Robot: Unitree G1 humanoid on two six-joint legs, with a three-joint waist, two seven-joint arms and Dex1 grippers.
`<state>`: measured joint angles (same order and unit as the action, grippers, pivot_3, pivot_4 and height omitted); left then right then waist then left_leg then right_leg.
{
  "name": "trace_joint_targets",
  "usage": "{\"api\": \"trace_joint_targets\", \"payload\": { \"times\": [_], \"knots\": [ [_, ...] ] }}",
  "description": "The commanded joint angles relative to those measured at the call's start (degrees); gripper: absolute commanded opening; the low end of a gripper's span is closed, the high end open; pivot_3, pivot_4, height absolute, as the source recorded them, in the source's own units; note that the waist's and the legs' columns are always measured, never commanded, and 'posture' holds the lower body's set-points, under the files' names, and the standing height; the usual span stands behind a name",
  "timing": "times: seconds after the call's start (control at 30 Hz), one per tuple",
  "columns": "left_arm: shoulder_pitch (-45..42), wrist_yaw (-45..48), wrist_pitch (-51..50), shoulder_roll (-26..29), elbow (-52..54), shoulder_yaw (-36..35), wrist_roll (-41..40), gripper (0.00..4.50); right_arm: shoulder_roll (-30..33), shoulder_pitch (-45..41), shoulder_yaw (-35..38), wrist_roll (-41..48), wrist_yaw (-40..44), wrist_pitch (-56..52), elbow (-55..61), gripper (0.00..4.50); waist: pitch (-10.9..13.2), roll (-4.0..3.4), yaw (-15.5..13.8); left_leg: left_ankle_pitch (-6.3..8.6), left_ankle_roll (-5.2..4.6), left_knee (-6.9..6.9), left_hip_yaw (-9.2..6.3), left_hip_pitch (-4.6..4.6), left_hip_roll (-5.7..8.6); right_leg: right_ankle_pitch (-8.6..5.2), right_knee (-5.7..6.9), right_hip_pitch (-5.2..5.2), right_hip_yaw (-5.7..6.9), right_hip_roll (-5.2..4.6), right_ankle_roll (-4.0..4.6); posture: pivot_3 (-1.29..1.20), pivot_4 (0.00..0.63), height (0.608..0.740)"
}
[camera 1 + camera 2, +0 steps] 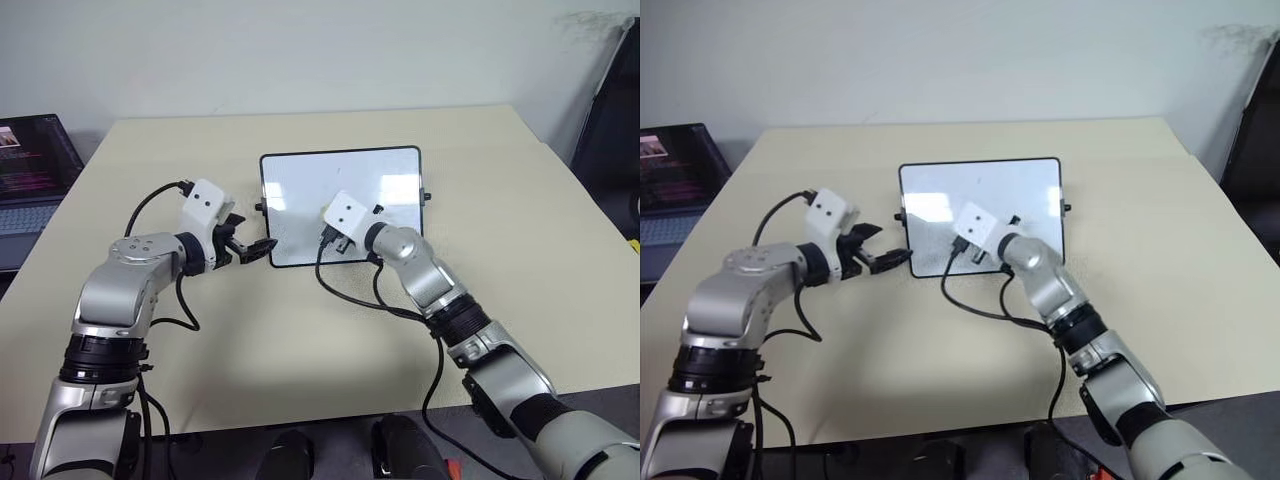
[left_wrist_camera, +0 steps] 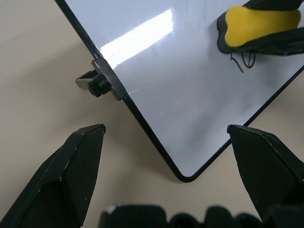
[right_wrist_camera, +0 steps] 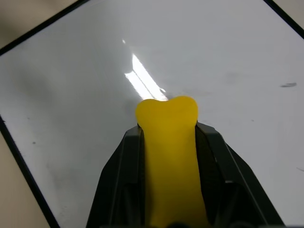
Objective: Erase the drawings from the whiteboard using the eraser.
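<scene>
Protruding from right end effector (image 3: pixel 167 142): eraser (image 3: pixel 167 118)

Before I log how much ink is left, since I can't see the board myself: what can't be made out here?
- Drawings: in the left wrist view the eraser covers all but a few strokes.
- In the head views the right gripper hides that part of the whiteboard.
- Eraser's underside: hidden in the right wrist view, so contact is unclear.
- Faint specks: too small to identify.

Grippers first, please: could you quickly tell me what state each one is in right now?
Left gripper: open, holding nothing, at the whiteboard's corner.
Right gripper: shut on the yellow eraser, over the whiteboard.
</scene>
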<state>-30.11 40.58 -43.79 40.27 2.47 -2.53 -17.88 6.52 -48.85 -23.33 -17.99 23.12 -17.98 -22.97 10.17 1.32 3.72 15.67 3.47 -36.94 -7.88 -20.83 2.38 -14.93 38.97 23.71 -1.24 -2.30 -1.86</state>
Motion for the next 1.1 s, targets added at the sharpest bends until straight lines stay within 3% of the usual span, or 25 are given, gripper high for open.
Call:
{"api": "trace_joint_targets", "payload": {
  "times": [0.03,0.33,0.63,0.8,1.0,1.1],
  "knots": [
    [-1.1,0.0,0.3,0.2,1.8,-0.6,-0.2,4.5,1.4,-0.7,1.8,-0.9,-1.4,-0.8,-0.4,1.1,0.0,0.0,-0.1,0.0,0.0,0.0,0.0,-0.01,0.0,0.0,-0.01,0.0,-0.01,0.0,0.0,0.0,0.15,0.74],
    [-0.5,0.0,0.3,-0.2,2.4,-0.3,-0.3,4.5,7.3,0.1,6.0,0.0,-2.3,-1.6,-1.4,1.1,0.0,0.02,-1.5,-0.02,0.03,-0.06,-0.12,0.07,0.04,0.0,-0.07,-0.23,0.09,0.01,-0.01,0.0,0.15,0.74],
    [-0.9,0.1,0.4,-0.6,2.2,-0.1,-0.2,4.5,4.1,3.0,1.3,-0.8,-0.2,-2.1,0.0,1.1,0.0,0.05,-1.2,-0.07,0.1,-0.05,-0.09,0.15,-0.03,0.0,-0.04,-0.27,0.06,0.07,0.0,0.0,0.15,0.74],
    [-0.5,0.0,0.2,-0.6,2.7,-0.3,-0.3,4.5,4.7,1.6,5.5,0.8,-1.7,-2.2,1.4,1.1,0.0,0.05,-0.5,-0.07,0.1,-0.04,-0.07,0.2,-0.05,0.01,-0.03,-0.27,0.04,0.08,0.02,0.0,0.15,0.74],
    [0.0,0.0,0.4,-0.5,2.6,-0.7,-0.3,4.5,7.3,2.1,12.6,8.0,2.8,-7.0,11.2,1.1,0.0,0.05,-1.2,-0.07,0.1,-0.04,-0.19,0.04,-0.01,0.02,-0.11,-0.23,0.13,0.06,0.01,0.0,0.15,0.74],
    [0.9,0.6,0.7,-0.5,3.5,-1.2,-1.0,4.5,9.5,6.5,15.5,13.0,7.3,-11.5,21.2,1.1,0.0,0.05,-1.3,-0.04,0.11,0.02,-0.19,0.0,-0.03,0.02,-0.12,-0.16,0.13,0.05,0.02,0.0,0.15,0.74]
  ]
}}
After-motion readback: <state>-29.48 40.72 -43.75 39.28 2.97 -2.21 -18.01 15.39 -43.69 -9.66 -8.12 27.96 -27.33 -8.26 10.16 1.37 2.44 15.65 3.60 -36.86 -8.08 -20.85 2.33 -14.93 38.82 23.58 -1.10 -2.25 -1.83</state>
